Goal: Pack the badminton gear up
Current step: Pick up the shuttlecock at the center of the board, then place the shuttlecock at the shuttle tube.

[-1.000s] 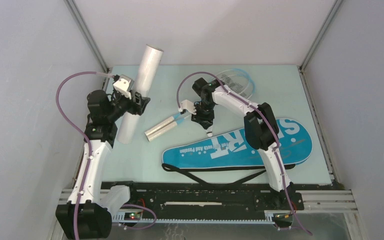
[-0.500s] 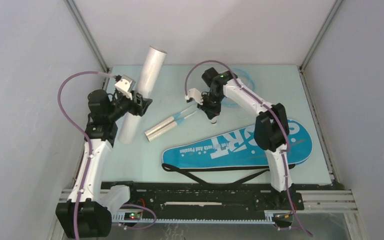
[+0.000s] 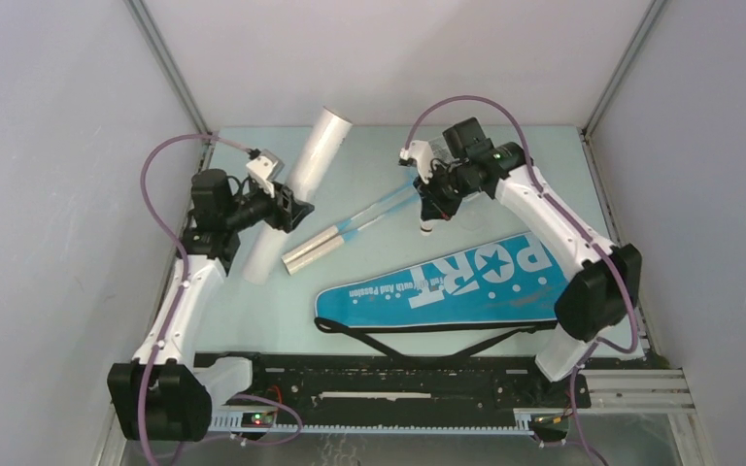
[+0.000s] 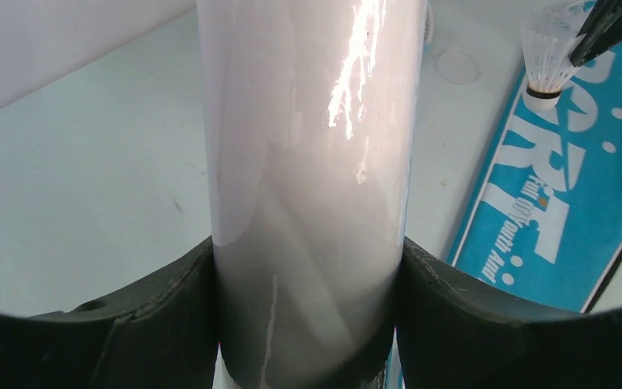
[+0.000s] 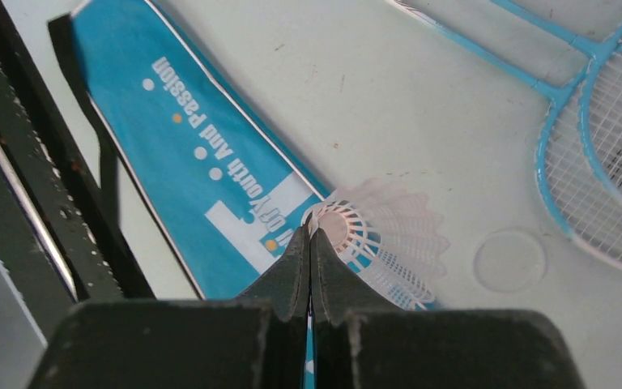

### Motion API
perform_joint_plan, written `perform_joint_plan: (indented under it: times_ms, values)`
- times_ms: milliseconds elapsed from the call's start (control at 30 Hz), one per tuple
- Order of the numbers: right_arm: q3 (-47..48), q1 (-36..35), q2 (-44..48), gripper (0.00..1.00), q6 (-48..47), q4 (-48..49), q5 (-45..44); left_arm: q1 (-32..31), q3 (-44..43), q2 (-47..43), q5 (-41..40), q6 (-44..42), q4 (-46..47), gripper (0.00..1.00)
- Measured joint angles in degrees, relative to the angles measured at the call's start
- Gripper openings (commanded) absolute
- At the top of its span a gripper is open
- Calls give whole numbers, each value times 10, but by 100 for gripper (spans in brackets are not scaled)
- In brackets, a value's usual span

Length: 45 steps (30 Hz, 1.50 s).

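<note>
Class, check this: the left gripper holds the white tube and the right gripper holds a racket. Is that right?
No. The left gripper does hold the white tube, but what the right gripper pinches is a shuttlecock, as the right wrist view shows.

Lighting was bright, even and diffuse from overhead, with only faint shadows on the worktop [image 3: 369, 155]; a streak of glare ran down the white tube [image 4: 308, 178] in the left wrist view, and the shuttlecock [image 5: 389, 235] appeared soft-edged at close range.

We see the white tube [image 3: 317, 158] tilted far left, rackets [image 3: 316, 249] mid-worktop, blue bag [image 3: 447, 287] nearer, one shuttlecock [image 5: 389, 239] held aloft.
</note>
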<state>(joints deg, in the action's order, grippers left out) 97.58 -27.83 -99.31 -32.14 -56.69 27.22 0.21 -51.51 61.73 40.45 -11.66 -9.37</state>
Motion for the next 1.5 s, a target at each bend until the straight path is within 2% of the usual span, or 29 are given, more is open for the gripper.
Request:
perform_joint_plan:
  times_ms: [433,733,1067,1500]
  values:
    - [-177,10,204,0,137,145,0,-62,0,28,49,-50,-23,23]
    - [-196,36,268,0,170,189,4,-90,-12,40,75,-114,-74,23]
    - [-207,62,292,0,190,200,16,-104,-14,40,94,-137,-88,23]
    - [-215,83,340,0,231,248,14,-128,-23,40,128,-223,-159,24]
